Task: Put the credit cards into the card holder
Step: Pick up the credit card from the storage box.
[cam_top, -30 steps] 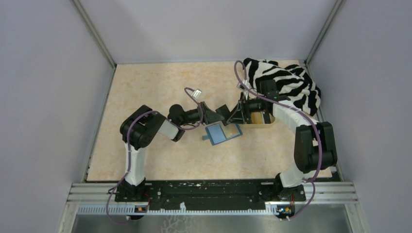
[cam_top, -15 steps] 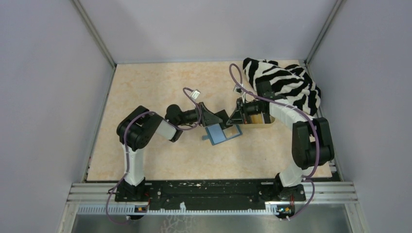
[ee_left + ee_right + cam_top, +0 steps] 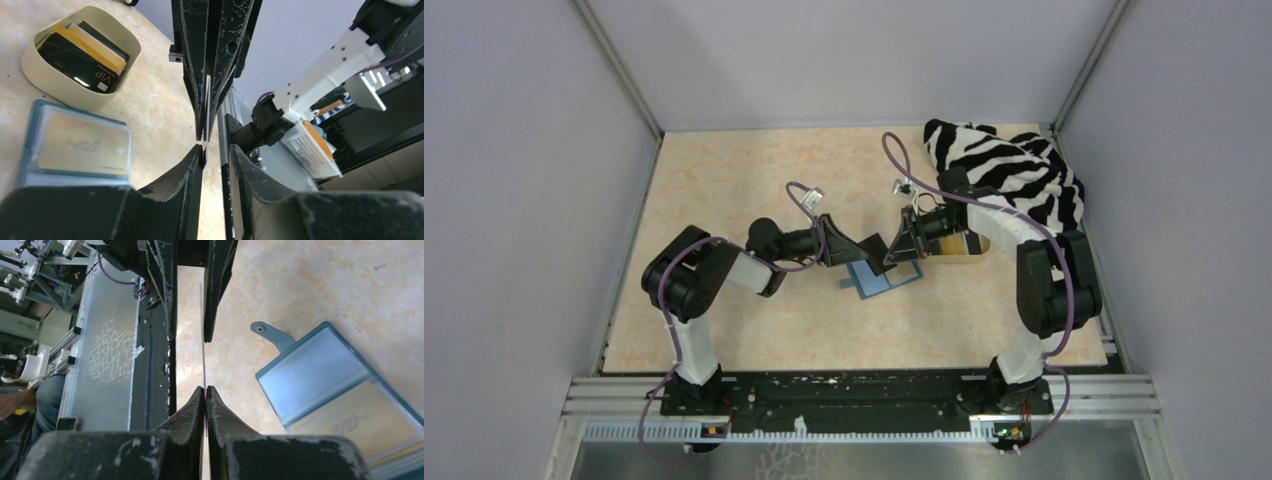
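One credit card (image 3: 203, 340), edge-on, is pinched tight in the right gripper (image 3: 205, 388) above the open teal card holder (image 3: 320, 370). The left gripper (image 3: 216, 149) has its jaws narrowly parted around the card's other edge. More cards (image 3: 80, 47) fill the tan tray (image 3: 45, 80) touching the holder.

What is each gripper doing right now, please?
Left gripper: open, straddling the free end of the credit card.
Right gripper: shut on the credit card, held edge-on.
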`<state>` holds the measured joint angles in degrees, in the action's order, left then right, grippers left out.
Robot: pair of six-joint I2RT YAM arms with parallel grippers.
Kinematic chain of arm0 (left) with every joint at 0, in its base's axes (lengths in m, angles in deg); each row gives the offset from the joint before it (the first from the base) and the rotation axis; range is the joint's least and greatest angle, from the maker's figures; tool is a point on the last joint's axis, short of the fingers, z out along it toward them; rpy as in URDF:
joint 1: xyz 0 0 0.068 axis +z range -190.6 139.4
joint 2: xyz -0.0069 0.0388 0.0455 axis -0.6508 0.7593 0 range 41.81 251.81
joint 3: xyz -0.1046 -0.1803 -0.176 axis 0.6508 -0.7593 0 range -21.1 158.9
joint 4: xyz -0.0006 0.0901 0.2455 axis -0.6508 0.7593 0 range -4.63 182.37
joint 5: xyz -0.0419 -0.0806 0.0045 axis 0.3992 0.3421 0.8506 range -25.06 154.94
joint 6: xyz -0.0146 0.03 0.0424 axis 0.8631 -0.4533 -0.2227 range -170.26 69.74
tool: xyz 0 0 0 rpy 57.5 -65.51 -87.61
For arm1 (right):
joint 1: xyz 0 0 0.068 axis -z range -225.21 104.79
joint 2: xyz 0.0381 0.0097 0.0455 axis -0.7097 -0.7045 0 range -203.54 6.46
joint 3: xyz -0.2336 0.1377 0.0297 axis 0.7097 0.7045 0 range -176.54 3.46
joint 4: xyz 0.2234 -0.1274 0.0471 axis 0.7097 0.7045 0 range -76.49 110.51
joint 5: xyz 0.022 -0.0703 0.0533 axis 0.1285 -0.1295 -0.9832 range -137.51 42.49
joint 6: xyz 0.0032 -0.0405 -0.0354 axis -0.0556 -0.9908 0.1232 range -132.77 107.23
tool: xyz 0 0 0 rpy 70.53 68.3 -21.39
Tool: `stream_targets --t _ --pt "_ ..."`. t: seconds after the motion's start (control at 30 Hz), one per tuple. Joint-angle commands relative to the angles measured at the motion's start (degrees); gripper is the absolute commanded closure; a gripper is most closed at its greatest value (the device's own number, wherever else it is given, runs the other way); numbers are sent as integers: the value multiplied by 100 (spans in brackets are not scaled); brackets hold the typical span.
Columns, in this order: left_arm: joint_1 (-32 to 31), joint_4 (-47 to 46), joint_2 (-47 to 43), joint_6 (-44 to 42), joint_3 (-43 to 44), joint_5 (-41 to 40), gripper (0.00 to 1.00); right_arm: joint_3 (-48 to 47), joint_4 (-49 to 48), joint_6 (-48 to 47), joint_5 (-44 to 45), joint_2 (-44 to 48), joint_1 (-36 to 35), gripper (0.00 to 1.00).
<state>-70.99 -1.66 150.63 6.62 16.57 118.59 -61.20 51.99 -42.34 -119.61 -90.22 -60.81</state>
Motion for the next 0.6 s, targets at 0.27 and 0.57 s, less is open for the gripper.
stream_targets --t 0.27,0.57 --pt "-7 -1568 -139 -29 -58 238 88 -343 324 -473 51 -8 -275 100" --pt "86 -1571 -339 -160 -649 -74 100 -406 337 -821 1242 432 -279 64"
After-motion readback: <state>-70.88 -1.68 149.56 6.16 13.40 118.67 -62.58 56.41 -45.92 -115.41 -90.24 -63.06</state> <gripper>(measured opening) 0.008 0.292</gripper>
